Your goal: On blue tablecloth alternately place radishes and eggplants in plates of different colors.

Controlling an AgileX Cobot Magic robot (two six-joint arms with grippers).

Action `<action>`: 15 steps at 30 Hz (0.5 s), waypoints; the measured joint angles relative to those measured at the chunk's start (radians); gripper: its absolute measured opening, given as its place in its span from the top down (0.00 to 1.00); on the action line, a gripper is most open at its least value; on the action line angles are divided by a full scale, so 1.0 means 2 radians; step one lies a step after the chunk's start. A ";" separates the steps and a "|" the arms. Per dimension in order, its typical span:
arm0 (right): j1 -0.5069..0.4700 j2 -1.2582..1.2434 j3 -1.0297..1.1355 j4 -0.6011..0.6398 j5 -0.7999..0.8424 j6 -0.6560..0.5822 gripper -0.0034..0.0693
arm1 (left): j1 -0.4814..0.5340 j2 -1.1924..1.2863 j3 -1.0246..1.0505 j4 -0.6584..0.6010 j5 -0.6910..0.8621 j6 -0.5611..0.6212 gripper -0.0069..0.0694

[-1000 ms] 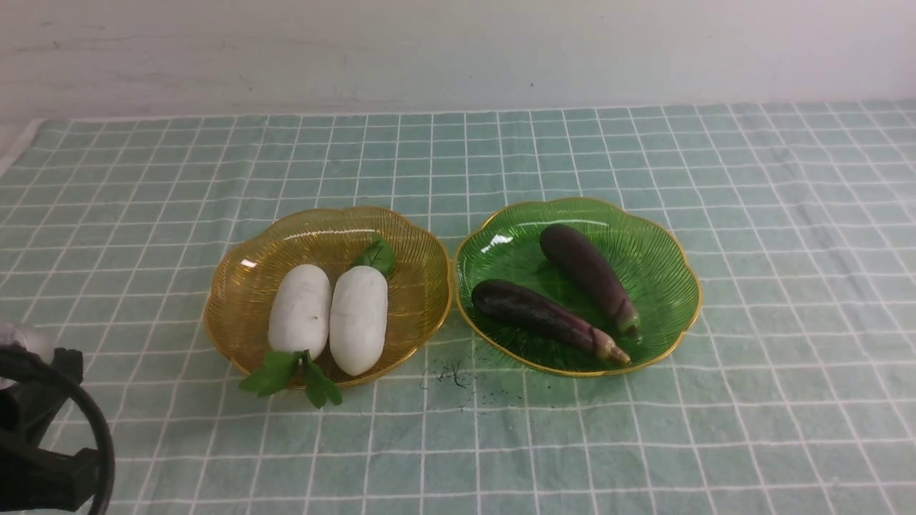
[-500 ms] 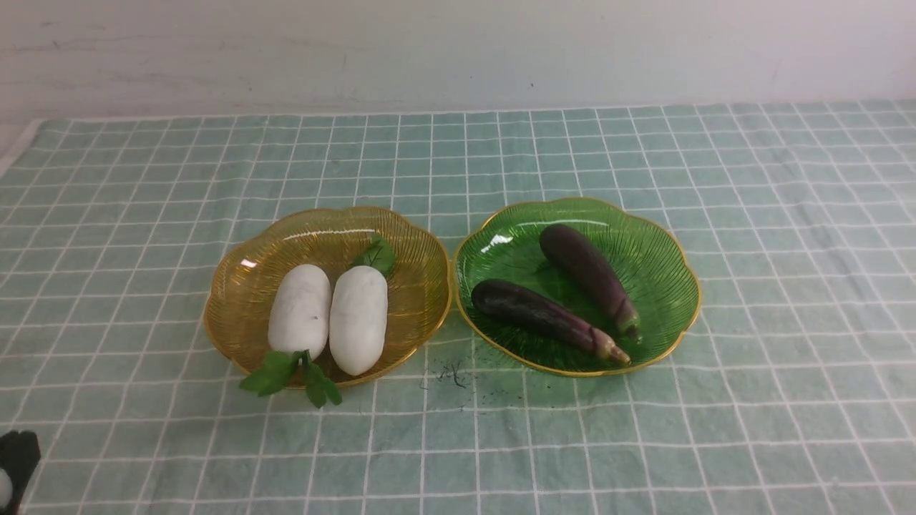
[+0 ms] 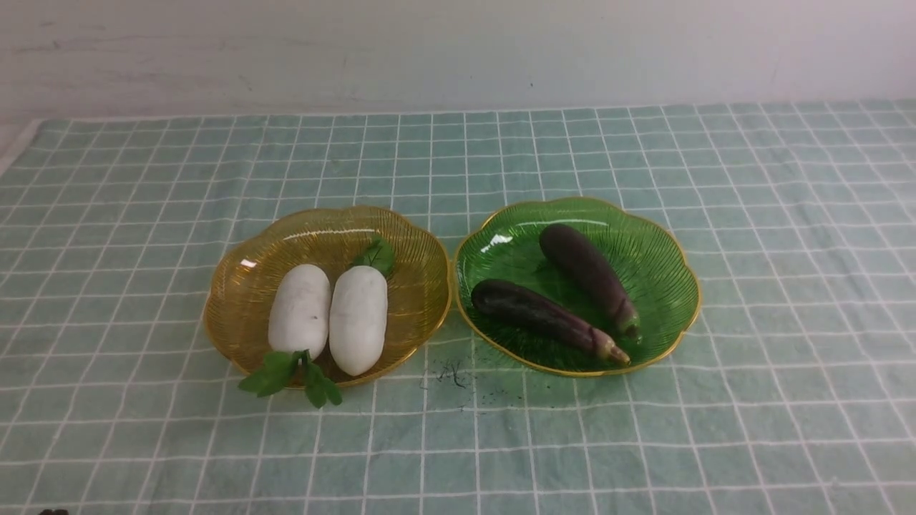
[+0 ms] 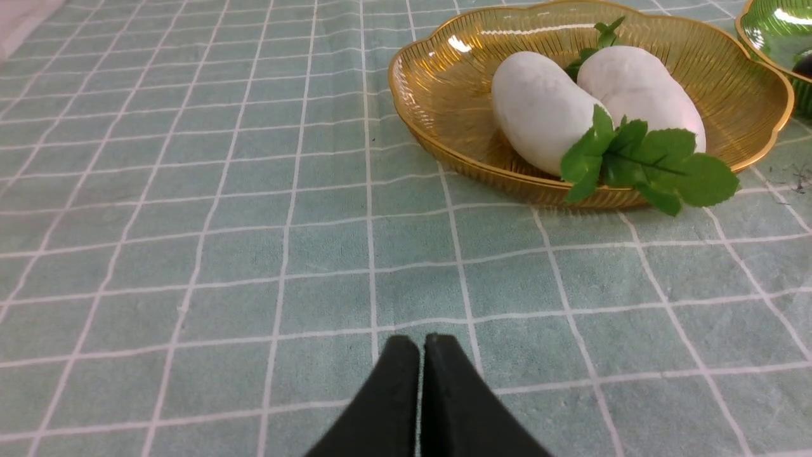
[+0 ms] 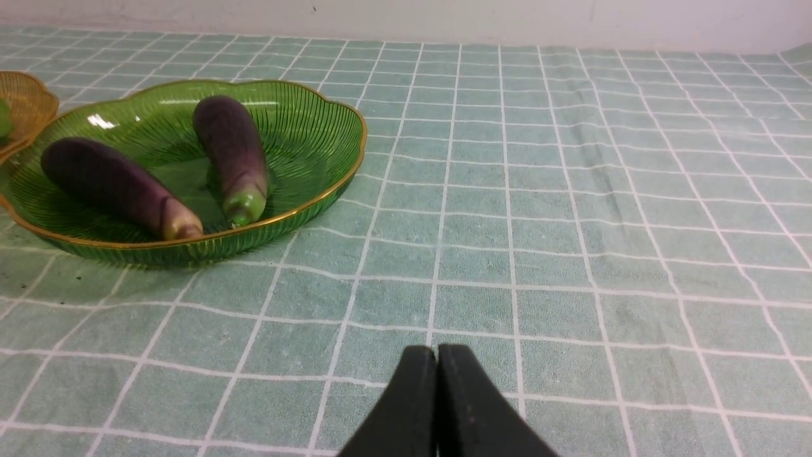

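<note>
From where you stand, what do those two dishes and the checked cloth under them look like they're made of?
The amber plate and the green plate look like glass or clear plastic: see-through, finely ribbed, glossy highlights, thin gold rims. Which of the two, I cannot tell. The blue tablecloth looks like soft woven fabric, perhaps terry: matte, slightly fuzzy, with gentle wrinkles.

Left gripper point(image 4: 422, 355): two matte black, smooth fingers point(image 4: 396, 406), wedge-shaped, broad at the base and narrowing to rounded tips. Right gripper point(image 5: 437, 365): the same pattern, two matte black tapered fingers point(image 5: 466, 412) with rounded tips. No screws, cables or markings visible on either pair.
</note>
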 joint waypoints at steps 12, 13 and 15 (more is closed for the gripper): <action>0.000 0.000 0.000 0.000 0.000 0.010 0.97 | 0.000 0.000 0.000 0.000 0.000 0.000 0.92; 0.000 0.000 0.000 0.000 0.000 0.010 0.97 | 0.000 0.000 0.000 0.000 0.000 0.000 0.92; 0.000 0.000 0.000 0.000 0.000 0.010 0.97 | 0.000 0.000 0.000 0.000 0.000 0.000 0.92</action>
